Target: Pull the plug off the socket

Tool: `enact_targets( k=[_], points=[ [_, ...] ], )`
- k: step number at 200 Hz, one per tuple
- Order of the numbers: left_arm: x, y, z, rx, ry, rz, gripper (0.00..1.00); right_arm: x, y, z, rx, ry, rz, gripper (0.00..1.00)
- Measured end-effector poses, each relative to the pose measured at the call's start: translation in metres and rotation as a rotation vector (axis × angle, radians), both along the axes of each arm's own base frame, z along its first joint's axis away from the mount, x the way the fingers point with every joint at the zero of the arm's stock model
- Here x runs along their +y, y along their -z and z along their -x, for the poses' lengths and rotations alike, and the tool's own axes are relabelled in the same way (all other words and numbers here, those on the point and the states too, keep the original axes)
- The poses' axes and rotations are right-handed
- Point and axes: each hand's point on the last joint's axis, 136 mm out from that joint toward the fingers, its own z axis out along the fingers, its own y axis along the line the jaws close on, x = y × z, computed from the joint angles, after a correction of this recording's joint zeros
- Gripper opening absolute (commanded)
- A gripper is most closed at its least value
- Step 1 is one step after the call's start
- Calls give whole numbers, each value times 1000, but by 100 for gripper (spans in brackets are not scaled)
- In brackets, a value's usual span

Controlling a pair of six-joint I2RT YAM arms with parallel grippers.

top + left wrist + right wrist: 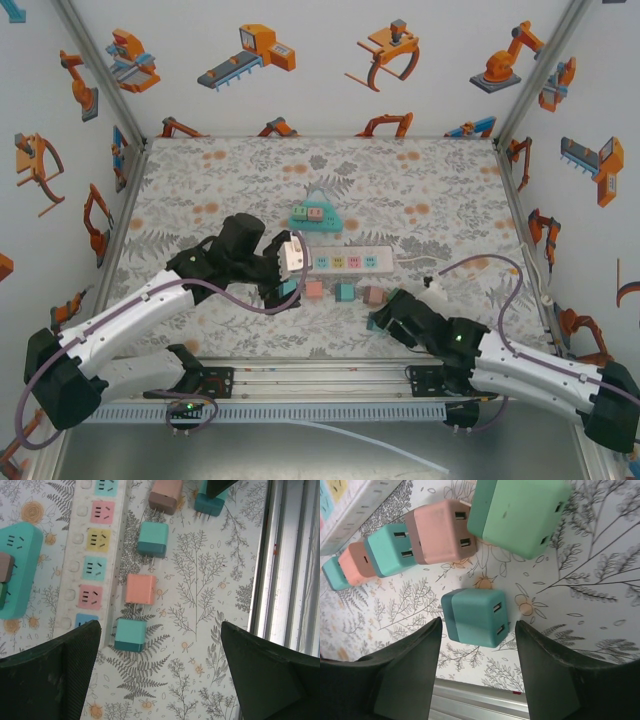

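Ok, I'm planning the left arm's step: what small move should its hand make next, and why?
Probably shift the open left hand toward the teal triangular socket: plugs sit in it, while the visible outlets of the power strip are empty and a pink plug and others lie loose beside it.

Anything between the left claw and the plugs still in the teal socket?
Only the white strip: it lies flat between the open left claw and the teal socket, where the plugs sit. Nothing visible stands on that stretch, so the claw could likely pass over it.
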Motion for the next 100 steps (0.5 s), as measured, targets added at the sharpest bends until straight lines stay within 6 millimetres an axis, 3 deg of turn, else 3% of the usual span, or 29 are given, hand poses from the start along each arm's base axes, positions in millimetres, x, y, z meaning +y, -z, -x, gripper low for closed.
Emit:
enact_targets(
  k=[23, 52, 77, 100],
  points=[
    [0, -4, -11, -9, -64, 13, 97, -2, -19, -8, -69, -31, 58, 58],
    [4, -7, -39, 43, -207, 41, 97, 9, -59, -29, -248, -139, 172, 62],
    [8, -12, -71, 100, -336, 76, 97, 31, -101, -56, -408, -265, 305, 64],
    [9, -20, -101, 124, -436, 101, 97, 56, -132, -92, -495, -377, 421, 64]
  ],
)
